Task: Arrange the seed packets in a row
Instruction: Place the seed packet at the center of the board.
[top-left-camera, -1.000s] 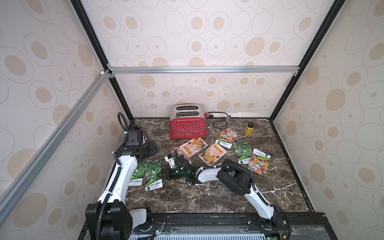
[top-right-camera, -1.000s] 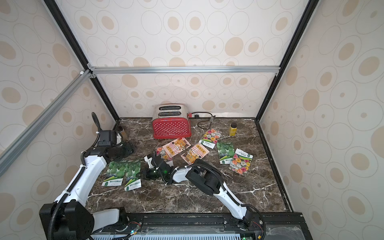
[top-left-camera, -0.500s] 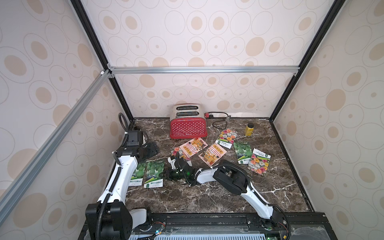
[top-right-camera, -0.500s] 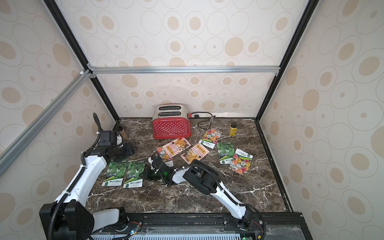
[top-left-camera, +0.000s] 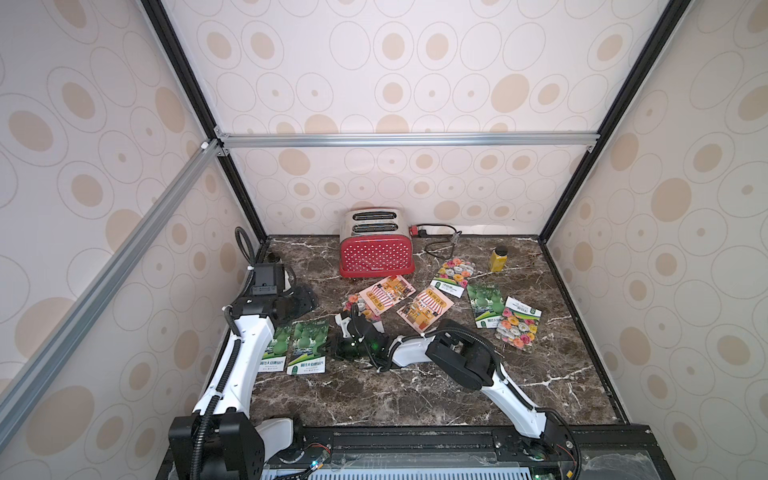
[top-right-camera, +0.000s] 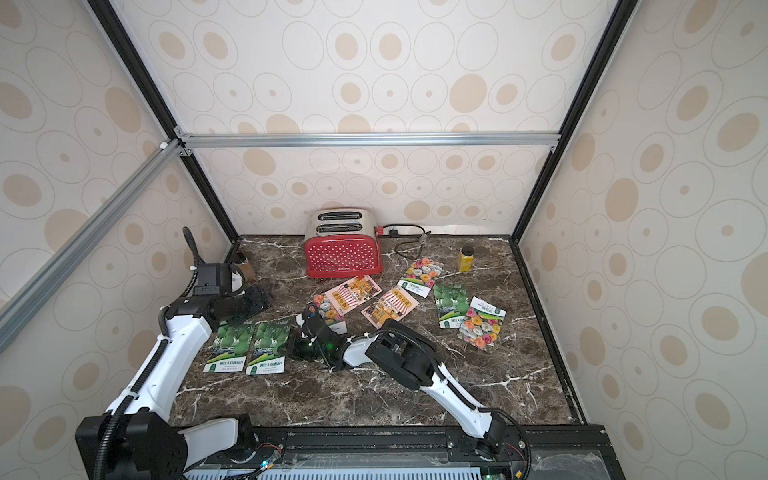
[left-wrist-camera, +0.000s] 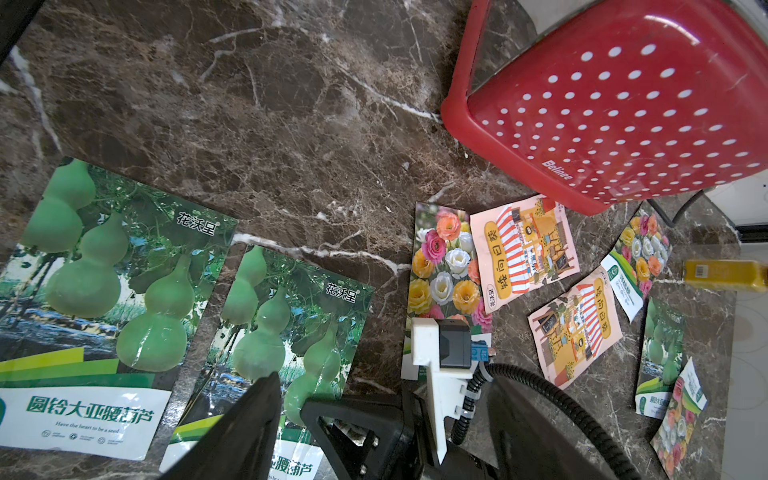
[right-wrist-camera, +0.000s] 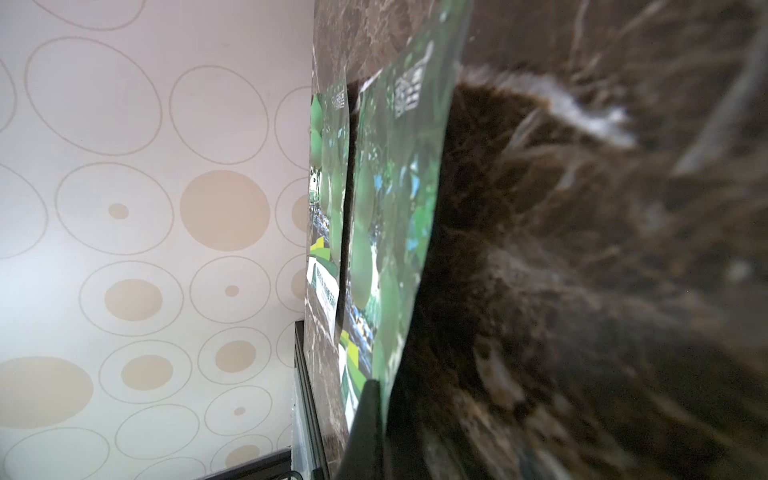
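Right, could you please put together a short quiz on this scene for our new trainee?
1. How many peach shop-print packets lie on the table?
2. True or false: the right gripper stands wide open.
3. What partly covers the right-hand gourd packet? A a flower packet; B a peach packet; C nothing.
Key: 1 two; 2 false, it is shut; 3 A.

Red polka-dot toaster (top-left-camera: 376, 259) with black cord (top-left-camera: 434, 226), small yellow bottle (top-left-camera: 498, 261), dark marble tabletop (top-left-camera: 374, 395).
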